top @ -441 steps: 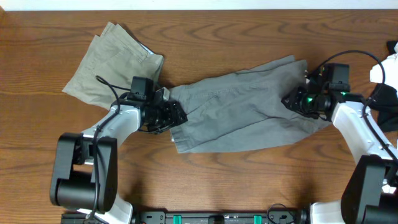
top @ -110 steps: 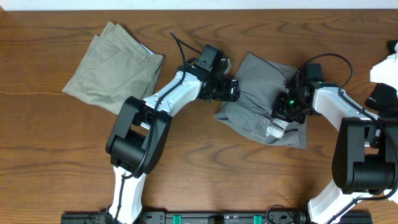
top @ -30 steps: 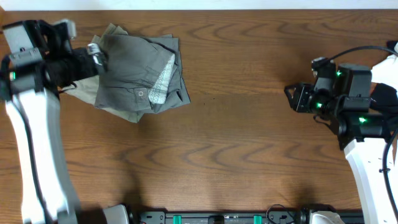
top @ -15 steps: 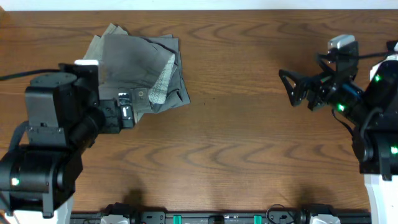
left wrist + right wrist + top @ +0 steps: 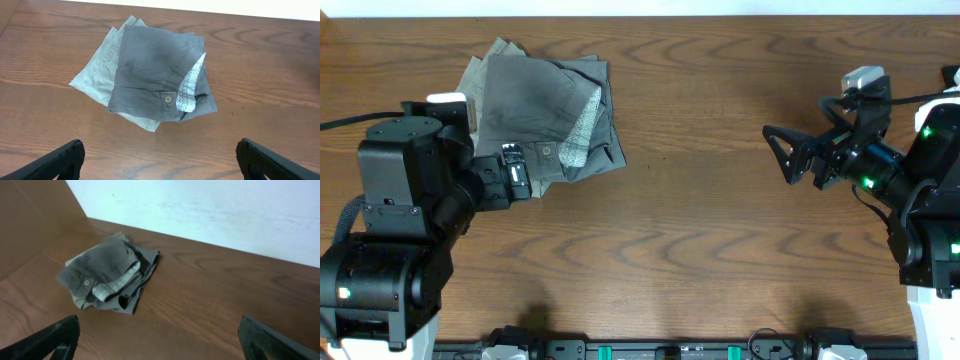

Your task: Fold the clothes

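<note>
Left end effector (image 5: 160,152) and right end effector (image 5: 161,329) gape; two clothes (image 5: 150,65) stacked.

— What is the table (image 5: 700,200) made of?
— Brown wood with a strong wavy grain. The finish is smooth and has a low sheen.
— And the grey shorts (image 5: 150,70)?
— Woven cloth, matt, soft and creased. The pocket lining (image 5: 192,89) at their right edge is thinner white cloth with a fine speckled print. The button (image 5: 168,99) beside it looks hard, pale and slightly shiny.
— Under the shorts?
— A khaki garment (image 5: 95,75), also matt woven cloth, with stitched seams.
— The claws?
— The left claw (image 5: 159,150) and right claw (image 5: 159,325) have fingers (image 5: 55,162) that look like matt black plastic.
</note>
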Available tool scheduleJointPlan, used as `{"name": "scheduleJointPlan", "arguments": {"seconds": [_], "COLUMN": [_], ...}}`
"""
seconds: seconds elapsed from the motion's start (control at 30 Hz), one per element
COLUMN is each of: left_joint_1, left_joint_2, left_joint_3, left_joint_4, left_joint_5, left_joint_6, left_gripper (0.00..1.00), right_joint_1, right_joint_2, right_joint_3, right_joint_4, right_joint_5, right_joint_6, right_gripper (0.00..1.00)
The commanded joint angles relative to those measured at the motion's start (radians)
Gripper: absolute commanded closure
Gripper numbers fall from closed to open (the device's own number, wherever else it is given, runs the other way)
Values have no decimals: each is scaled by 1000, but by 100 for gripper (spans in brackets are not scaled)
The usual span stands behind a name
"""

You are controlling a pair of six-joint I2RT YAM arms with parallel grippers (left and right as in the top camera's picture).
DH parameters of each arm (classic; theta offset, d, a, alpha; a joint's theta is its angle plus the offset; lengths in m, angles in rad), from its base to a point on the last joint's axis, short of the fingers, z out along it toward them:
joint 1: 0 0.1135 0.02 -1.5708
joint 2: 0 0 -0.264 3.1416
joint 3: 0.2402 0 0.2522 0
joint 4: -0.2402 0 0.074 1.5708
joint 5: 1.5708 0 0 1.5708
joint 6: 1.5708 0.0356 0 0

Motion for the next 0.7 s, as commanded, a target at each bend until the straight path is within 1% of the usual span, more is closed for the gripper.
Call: {"name": "scheduleJointPlan", "arguments": {"seconds": [0.0, 0.1, 0.17, 0.27, 0.37, 0.43, 0.67], "left_joint_1": [-3, -3, -3, -3, -3, -3, -3], "left_joint_2": [-1, -1, 0, -1, -1, -1, -1], "left_joint_3": [0, 0, 0, 0, 0, 0, 0], "left_joint_4": [-2, -2, -2, -2, -2, -2, -2], "left_joint_5": [-19, -19, -19, -19, -19, -19, -19], "left_joint_6": [-11, -11, -11, -11, -10, -10, -10], "left_gripper": [2, 2, 2, 2, 2, 2, 2], "right_joint_1": [-14, -9, -2, 30, 82, 100, 100], "right_joint_2": [-13, -41, -68, -128, -229, -306, -612], "right_joint_3": [9, 9, 5, -32, -131, -206, -483], "right_joint_4": [12, 16, 17, 29, 77, 93, 98], "right_joint_5": [26, 31, 48, 168, 304, 347, 357], "right_joint_6": [-25, -76, -147, -203, -204, -204, -203], "right_gripper": [1, 1, 1, 1, 1, 1, 1]}}
